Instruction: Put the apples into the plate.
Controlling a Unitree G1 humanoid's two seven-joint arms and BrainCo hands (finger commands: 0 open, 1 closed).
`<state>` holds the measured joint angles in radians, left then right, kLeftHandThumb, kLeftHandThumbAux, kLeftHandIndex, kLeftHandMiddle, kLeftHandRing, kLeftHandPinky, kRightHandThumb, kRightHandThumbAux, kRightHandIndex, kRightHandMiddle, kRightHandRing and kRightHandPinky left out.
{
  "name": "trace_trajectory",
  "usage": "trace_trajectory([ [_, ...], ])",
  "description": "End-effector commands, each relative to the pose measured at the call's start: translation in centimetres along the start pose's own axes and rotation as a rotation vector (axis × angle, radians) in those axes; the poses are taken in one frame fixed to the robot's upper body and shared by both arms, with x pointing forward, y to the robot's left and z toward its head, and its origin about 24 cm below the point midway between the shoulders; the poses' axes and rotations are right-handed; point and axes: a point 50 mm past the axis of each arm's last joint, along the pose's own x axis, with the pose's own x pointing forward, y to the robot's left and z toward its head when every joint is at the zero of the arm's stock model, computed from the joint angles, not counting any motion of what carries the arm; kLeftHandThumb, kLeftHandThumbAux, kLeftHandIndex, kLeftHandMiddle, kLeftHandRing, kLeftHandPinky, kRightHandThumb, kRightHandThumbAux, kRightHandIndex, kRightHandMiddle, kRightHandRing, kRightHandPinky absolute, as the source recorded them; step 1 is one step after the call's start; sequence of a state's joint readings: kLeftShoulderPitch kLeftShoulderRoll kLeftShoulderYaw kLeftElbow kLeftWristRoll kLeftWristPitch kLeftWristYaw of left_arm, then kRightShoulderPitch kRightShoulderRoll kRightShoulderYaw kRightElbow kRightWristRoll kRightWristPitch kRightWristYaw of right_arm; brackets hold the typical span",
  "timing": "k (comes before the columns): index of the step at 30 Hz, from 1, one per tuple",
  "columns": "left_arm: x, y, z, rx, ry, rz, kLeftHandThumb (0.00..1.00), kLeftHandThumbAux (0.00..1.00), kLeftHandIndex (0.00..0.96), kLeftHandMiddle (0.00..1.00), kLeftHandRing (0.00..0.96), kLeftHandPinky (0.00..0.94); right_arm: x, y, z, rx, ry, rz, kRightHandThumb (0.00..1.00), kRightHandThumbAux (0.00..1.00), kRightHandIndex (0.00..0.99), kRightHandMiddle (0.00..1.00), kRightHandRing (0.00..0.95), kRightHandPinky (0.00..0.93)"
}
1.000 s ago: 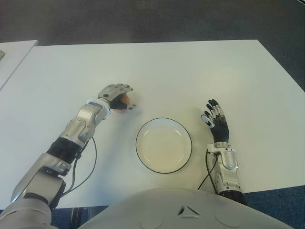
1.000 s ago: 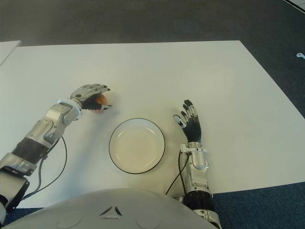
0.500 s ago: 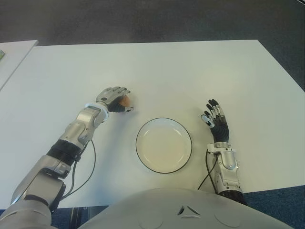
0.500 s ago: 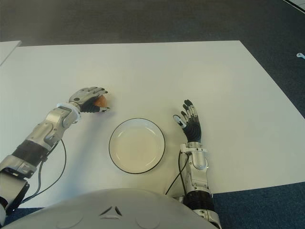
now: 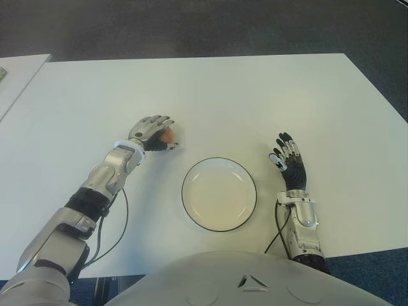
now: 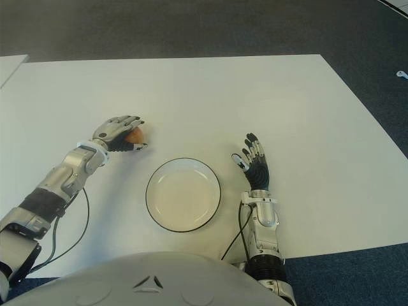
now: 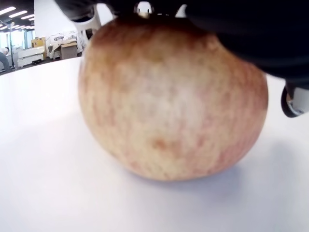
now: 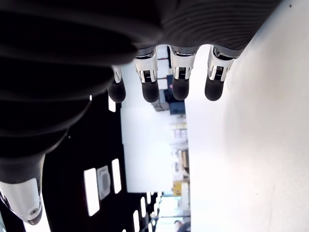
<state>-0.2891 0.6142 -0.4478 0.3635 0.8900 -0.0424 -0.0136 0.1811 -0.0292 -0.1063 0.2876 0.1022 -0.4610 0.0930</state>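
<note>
- Apple [image 7: 169, 101]: one only, reddish-yellow. From my head camera most of it is hidden under my own fingers; just a small patch of skin shows between them. My left wrist camera shows it sitting on the table [image 5: 255, 95], filling nearly the whole view, with its upper edge covered by my dark fingers [image 7: 251, 34].
- Plate [image 5: 189, 175]: white, round, dark rim, nothing in it. I take it as my landmark. The part of the table nearest me, on the near side of the plate, is cut off by my own torso.
- My left hand [image 5: 152, 131]: beyond the plate and to its left, near but apart from its rim. Fingers mostly extended around the apple, still open, so the apple is not yet enclosed in my grasp while resting on the table. Whether the thumb touches it I cannot make out.
- My right hand [image 5: 288, 159]: just to the right of the plate, idle. Fingers straight and slightly fanned, pointing away from me, holding nothing. Whether the palm touches the table I cannot tell.
</note>
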Motion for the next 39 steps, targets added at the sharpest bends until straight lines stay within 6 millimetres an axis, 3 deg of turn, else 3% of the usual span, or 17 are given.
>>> trace_trajectory([
  [1, -0.3, -2.4, -0.4, 0.000, 0.022, -0.071, 0.234, 0.273, 0.000, 0.000, 0.000, 0.005, -2.8, -1.0, -3.6, 0.001, 0.212, -0.043, 0.127, 0.599, 0.042, 0.036, 0.002, 0.018],
  [17, 0.4, -4.7, -1.3, -0.060, 0.053, 0.005, 0.213, 0.293, 0.001, 0.000, 0.000, 0.024, -2.8, -1.6, -3.7, 0.042, 0.203, -0.035, 0.128, 0.595, 0.051, 0.048, 0.013, 0.022],
  [39, 0.8, -6.2, -0.5, -0.106, 0.067, 0.032, 0.222, 0.370, 0.035, 0.000, 0.000, 0.041, -2.8, -3.2, -3.2, 0.107, 0.194, -0.031, 0.141, 0.595, 0.065, 0.062, 0.024, 0.017],
])
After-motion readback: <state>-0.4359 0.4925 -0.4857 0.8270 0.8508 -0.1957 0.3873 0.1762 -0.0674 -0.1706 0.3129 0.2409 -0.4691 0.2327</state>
